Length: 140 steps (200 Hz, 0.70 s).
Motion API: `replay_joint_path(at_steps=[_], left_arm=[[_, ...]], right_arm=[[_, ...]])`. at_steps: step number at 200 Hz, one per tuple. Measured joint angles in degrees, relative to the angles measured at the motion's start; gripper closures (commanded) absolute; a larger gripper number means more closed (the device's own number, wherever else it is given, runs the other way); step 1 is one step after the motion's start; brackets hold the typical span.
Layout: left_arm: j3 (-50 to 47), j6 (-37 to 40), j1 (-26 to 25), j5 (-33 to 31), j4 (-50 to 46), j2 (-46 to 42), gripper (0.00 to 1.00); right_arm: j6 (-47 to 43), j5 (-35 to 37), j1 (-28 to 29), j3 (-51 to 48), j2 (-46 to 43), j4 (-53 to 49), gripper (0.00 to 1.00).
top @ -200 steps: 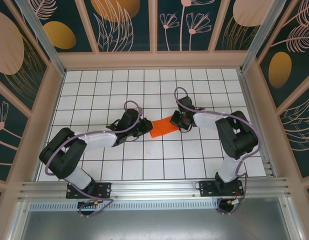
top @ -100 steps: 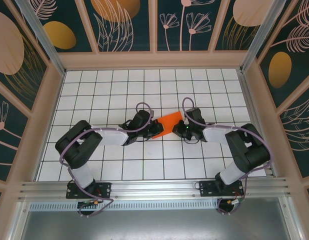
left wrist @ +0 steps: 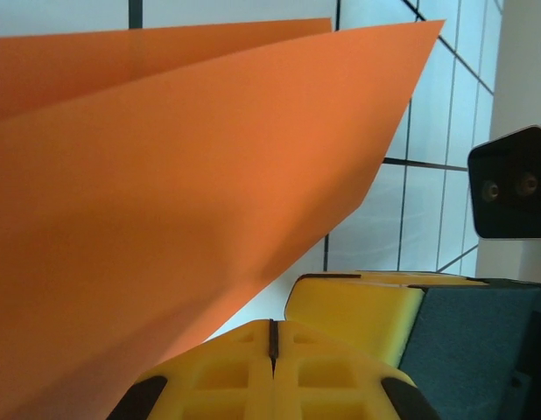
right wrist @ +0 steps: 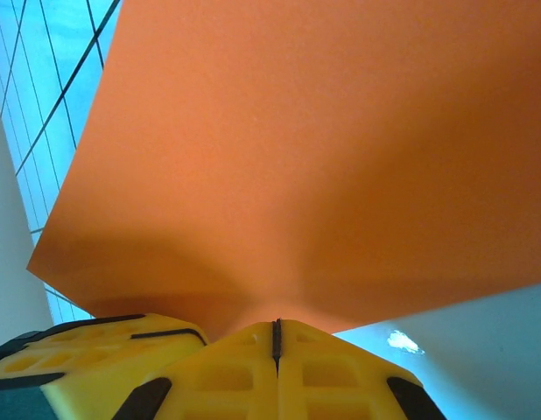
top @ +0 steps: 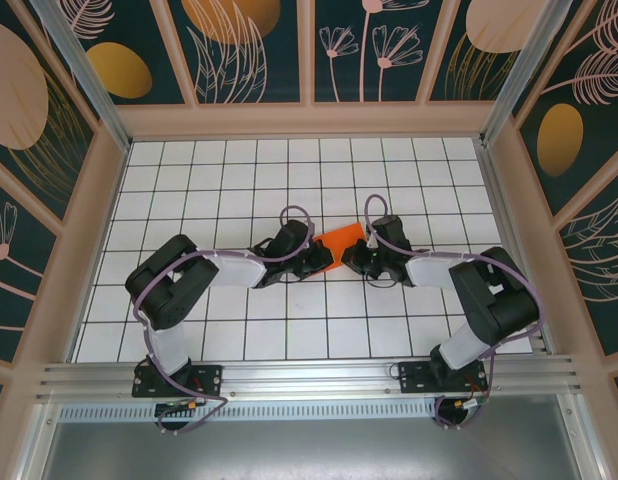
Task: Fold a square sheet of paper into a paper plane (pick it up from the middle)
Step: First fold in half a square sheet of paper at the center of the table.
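The square sheet of paper [top: 341, 242] is bright orange and lies folded over in two layers on the white grid table [top: 239, 180]; a paper plane shape is not in view. In the left wrist view the sheet [left wrist: 183, 175] spreads away from my left gripper [left wrist: 273, 337], which is shut with its tips at the sheet's near edge. My right gripper [right wrist: 275, 337] is shut on the sheet [right wrist: 323, 157], which puckers down into its jaws. From above, the left gripper [top: 326, 263] and right gripper [top: 349, 262] stand almost touching.
Wooden frame walls with dark floral panels [top: 309, 118] enclose the table. An aluminium rail [top: 309, 378] runs along the near edge by the arm bases. The right gripper's yellow finger [left wrist: 354, 306] sits just right of my left jaws.
The left arm has swung inward, moving right. The two grippers now meet at the sheet's near edge, and less orange shows from above.
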Motion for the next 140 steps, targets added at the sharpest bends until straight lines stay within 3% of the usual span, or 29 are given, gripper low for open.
replay_joint_path(at_steps=[140], left_arm=[[2.25,0.0,-0.17,0.07,-4.15,3.74,1.0]], right_arm=[[-0.04,-0.22,0.0,0.0,3.65,1.36,1.0]])
